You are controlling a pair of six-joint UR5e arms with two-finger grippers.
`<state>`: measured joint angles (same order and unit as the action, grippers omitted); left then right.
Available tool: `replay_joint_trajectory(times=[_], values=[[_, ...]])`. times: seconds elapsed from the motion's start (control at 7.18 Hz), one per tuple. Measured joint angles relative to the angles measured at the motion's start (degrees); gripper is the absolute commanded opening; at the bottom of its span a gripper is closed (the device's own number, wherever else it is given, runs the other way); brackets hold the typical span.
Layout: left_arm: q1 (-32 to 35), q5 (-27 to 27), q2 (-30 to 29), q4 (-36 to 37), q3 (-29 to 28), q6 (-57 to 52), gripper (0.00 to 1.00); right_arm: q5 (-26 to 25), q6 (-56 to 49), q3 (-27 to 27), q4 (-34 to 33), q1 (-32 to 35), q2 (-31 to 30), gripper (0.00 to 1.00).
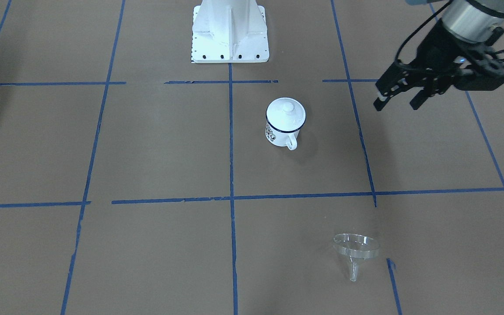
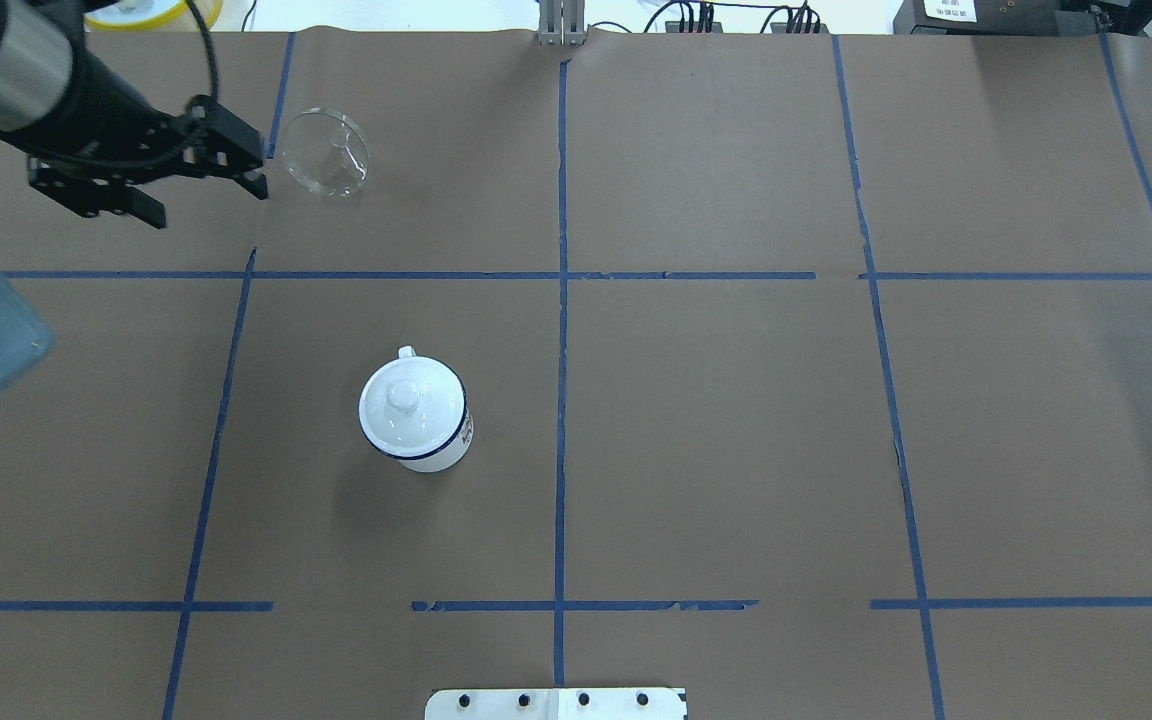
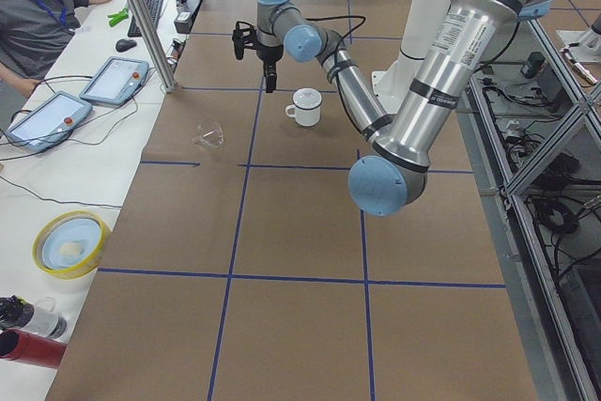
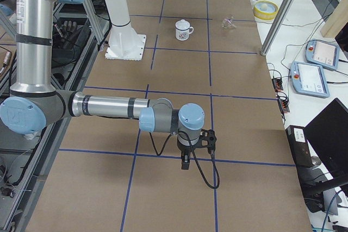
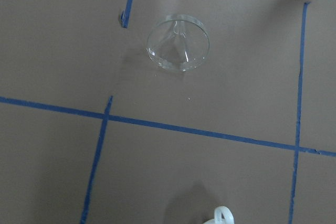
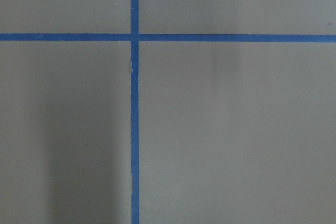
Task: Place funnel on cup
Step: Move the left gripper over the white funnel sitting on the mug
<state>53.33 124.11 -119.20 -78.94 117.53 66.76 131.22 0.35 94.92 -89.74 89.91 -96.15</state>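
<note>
— Checking progress: anything done?

— Nothing yet. Your clear cone-shaped funnel (image 1: 356, 247) lies, seemingly tipped over, well apart from the lidded white enamel mug (image 1: 281, 132). Your left gripper (image 1: 398, 104) hangs released, empty; the right gripper (image 4: 185, 162) is open and empty too.

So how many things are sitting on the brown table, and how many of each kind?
Clear funnel: 1
White mug: 1
White lid with a knob: 1 (on top of the mug)
Total: 3
</note>
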Motion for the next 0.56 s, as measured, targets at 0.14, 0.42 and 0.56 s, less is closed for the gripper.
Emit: replay_joint_trajectory(times=[0.14,0.42,0.56], values=[[-4.7,-2.9,-3.5,2.3,-1.7,4.1,1.0,0.0,0.0,0.0,0.0,0.0,0.0,1.0],[-12.8,-9.2,-6.8,3.1,-5.0,9.6,1.0,0.0,0.0,0.0,0.0,0.0,0.0,1.0],[-15.4,-11.0,-7.0,2.9,-5.9,11.0,1.0,0.0,0.0,0.0,0.0,0.0,0.0,1.0]])
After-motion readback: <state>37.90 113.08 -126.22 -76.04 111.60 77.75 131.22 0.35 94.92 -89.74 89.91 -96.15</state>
